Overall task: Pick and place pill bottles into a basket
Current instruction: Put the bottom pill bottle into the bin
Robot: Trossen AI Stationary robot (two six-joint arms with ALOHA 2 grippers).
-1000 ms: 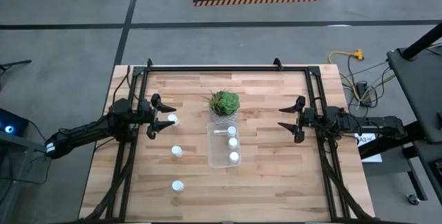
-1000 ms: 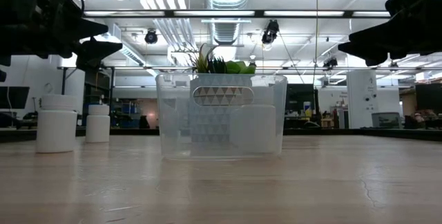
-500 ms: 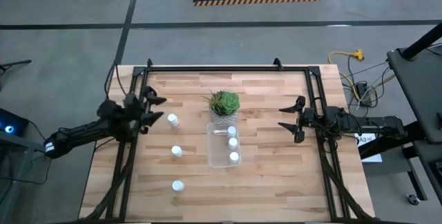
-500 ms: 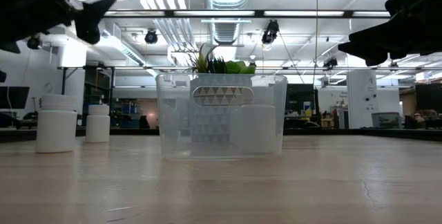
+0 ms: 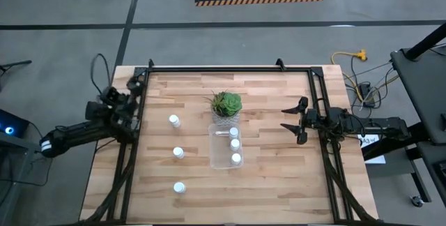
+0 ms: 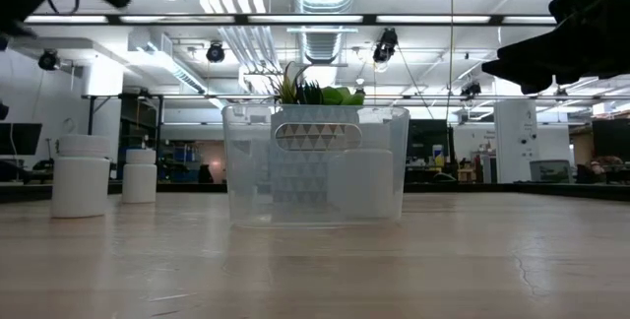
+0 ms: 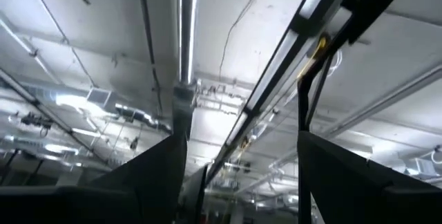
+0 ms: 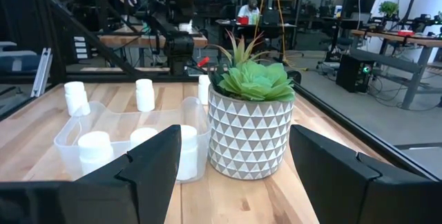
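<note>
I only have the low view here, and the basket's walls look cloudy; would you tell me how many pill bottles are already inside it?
Observer: Three pill bottles sit inside the basket, as the high view shows.
Operator: I see two more standing outside it. Is that all?
Observer: No, a third bottle stands outside too, on the basket's left side and beyond your frame.
Operator: Is the right gripper carrying anything?
Observer: No. The right gripper is open and empty, to the right of the plant.
</note>
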